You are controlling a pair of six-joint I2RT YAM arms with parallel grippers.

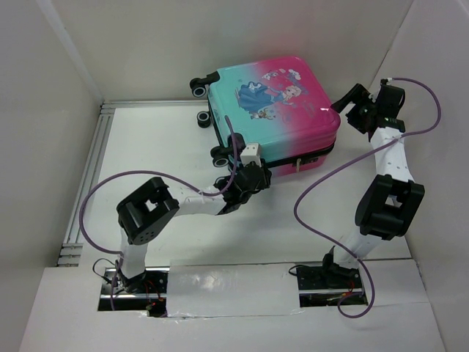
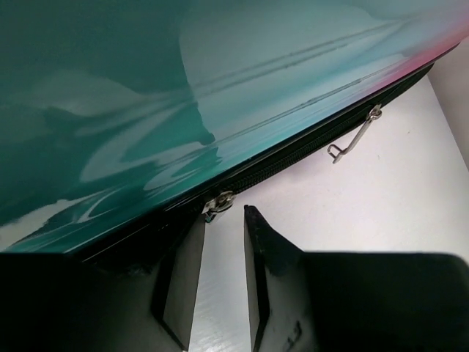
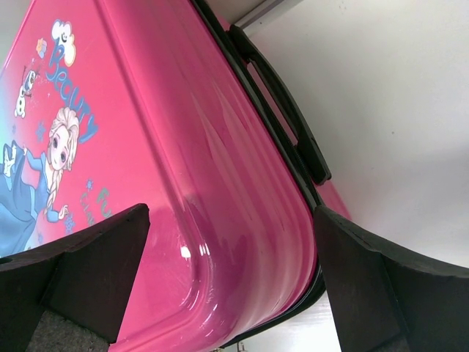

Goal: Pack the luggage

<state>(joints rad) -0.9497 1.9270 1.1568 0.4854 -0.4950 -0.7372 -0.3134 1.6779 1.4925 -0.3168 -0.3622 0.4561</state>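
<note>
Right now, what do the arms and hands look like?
Left arm and right arm: white links, bulky black joints, a purple cable looping along each. Left hand and right hand: black, two flat wedge-shaped fingers. White block on the left wrist.

I see a white table [image 1: 161,147] inside a small white box. The left wall [image 1: 37,110] stands on one side, the back wall [image 1: 220,37] is far from me, and the right wall [image 1: 440,183] is on the other side. A silver metal rail [image 1: 83,191] runs down the table's left edge. A flat white board [image 1: 242,323] lies nearest me. The light is soft and even
</note>
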